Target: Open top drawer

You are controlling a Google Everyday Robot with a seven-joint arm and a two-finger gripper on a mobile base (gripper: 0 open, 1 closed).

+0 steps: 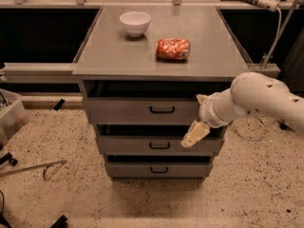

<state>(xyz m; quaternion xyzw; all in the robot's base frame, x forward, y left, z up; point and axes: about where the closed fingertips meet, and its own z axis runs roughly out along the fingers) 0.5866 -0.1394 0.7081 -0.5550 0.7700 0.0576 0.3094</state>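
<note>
The top drawer (128,111) is the upper of three grey drawers in a grey cabinet and looks shut, with a small black loop handle (162,109) at its centre. My gripper (192,121) is on the white arm (259,99) that reaches in from the right. It hangs in front of the right part of the drawer fronts, to the right of the handle and apart from it. Its cream fingers (194,134) look spread, with nothing between them.
A white bowl (135,23) and a red crumpled bag (173,49) lie on the cabinet top (114,51). The middle drawer (128,146) and the bottom drawer (133,170) sit below. A plastic bin (10,118) and loose tools (33,167) lie on the speckled floor at left.
</note>
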